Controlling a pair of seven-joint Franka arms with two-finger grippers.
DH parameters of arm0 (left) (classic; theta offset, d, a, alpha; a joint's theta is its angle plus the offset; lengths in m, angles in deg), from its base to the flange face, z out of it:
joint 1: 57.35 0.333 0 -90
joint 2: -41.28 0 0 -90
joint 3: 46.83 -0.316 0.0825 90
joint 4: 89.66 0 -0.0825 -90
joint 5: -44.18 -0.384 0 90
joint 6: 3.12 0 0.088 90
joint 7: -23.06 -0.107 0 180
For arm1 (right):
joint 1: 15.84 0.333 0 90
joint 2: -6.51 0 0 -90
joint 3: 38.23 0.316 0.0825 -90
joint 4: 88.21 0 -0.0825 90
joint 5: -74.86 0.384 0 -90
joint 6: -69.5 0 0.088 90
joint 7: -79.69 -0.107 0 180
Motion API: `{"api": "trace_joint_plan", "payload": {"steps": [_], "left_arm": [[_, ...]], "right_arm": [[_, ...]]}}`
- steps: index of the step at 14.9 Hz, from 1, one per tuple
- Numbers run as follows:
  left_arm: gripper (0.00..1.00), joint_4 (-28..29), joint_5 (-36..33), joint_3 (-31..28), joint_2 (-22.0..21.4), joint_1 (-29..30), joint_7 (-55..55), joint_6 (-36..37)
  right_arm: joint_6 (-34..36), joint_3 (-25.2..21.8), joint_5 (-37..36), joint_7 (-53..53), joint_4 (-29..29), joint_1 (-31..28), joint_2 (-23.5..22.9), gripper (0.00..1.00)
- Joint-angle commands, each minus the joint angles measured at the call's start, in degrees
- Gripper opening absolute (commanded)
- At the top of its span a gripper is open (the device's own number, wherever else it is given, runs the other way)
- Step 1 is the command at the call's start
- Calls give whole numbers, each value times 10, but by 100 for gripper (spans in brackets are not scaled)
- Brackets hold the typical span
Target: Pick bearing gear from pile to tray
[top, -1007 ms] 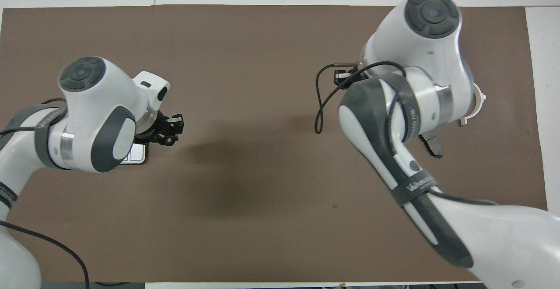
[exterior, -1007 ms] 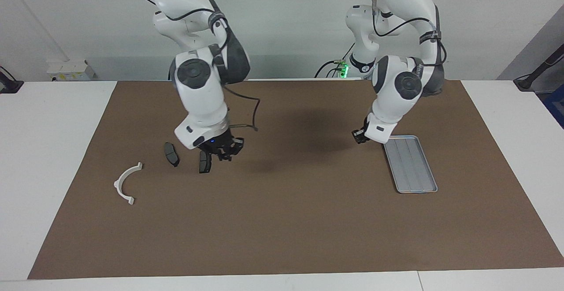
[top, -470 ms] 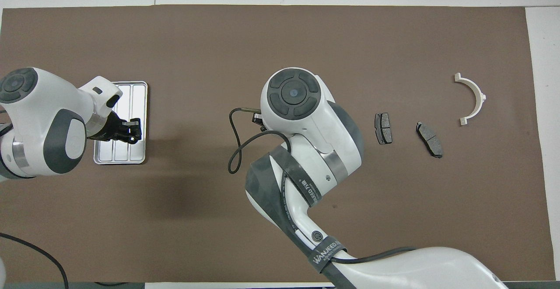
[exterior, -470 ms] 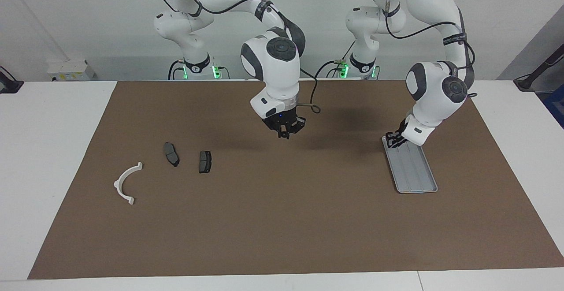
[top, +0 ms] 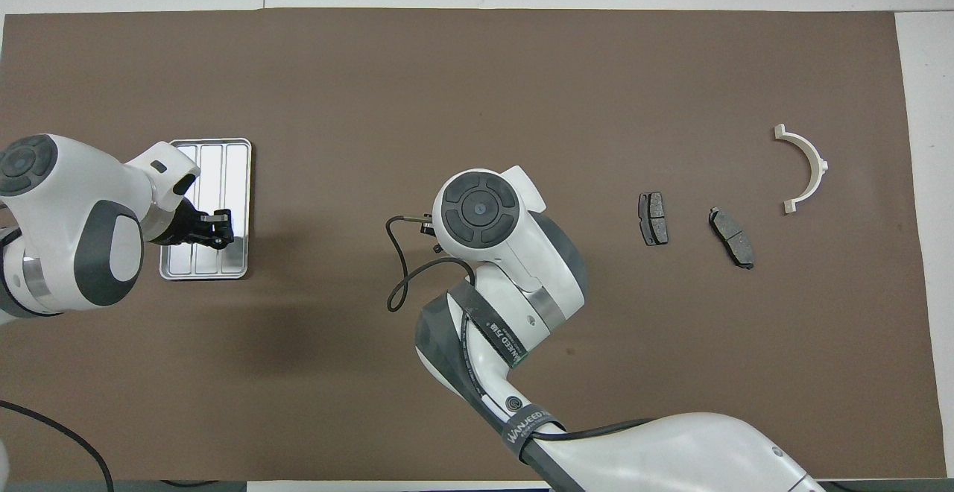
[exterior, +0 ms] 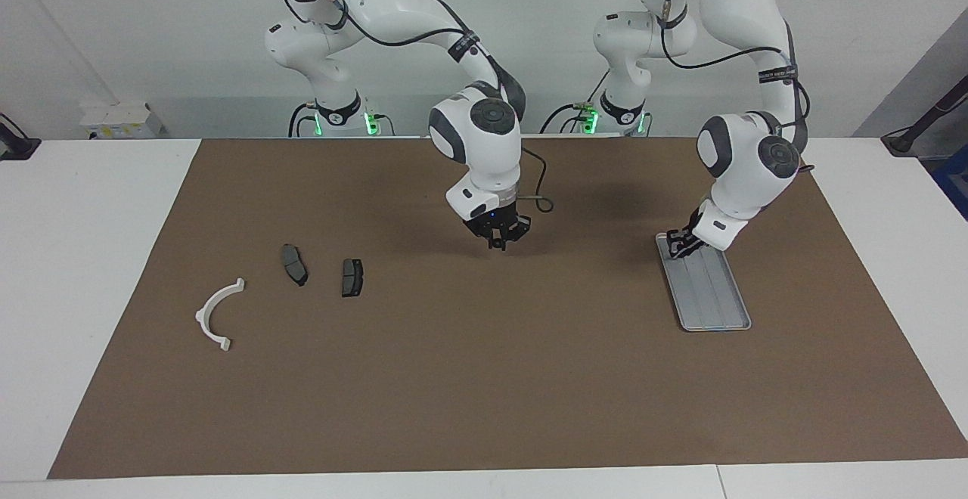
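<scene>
Over the middle of the brown mat [exterior: 484,378] I have the right hand [exterior: 499,240] hanging low, its fingertips a little apart, most likely around a piece; what is held between them I cannot tell. The left hand [exterior: 678,242] sits at the tray [exterior: 715,299], over the end nearest the robots and low against the rim there. I cannot tell how far its fingers are open or whether they grip anything, nor what it is there to do.

The pile lies well apart, toward the right arm's end of the bench: two dark brake pads [exterior: 295,264] [exterior: 352,277] side by side with a gap between them, and the white half-ring bracket [exterior: 218,315] farther from the robots than the pads. In neither view can I make out any loose black round piece on the mat.

For room, the mat between the right hand and the tray is bare, so a straight run across looks open. The tray is narrow, with a raised rim and ribs along its length, and the left hand takes up one end, so I would aim for the free end.
</scene>
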Motion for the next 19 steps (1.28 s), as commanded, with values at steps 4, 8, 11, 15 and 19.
{"api": "trace_joint_plan", "payload": {"steps": [4,8,11,15,19], "left_arm": [[10,22,3,4,-11,5,-10,-17],[13,40,3,4,-13,4,-10,-37],[68,38,3,4,-12,5,-11,-35],[93,22,2,3,-17,2,-10,-15],[100,-48,2,6,-11,-7,17,66]], "right_arm": [[-64,0,-4,-8,42,0,-7,0],[-82,0,-4,-5,44,0,-20,0],[-92,0,-4,-5,48,-1,-25,0],[-70,0,-4,-9,32,-5,-25,100],[55,-2,-5,2,-68,-40,-11,100]]}}
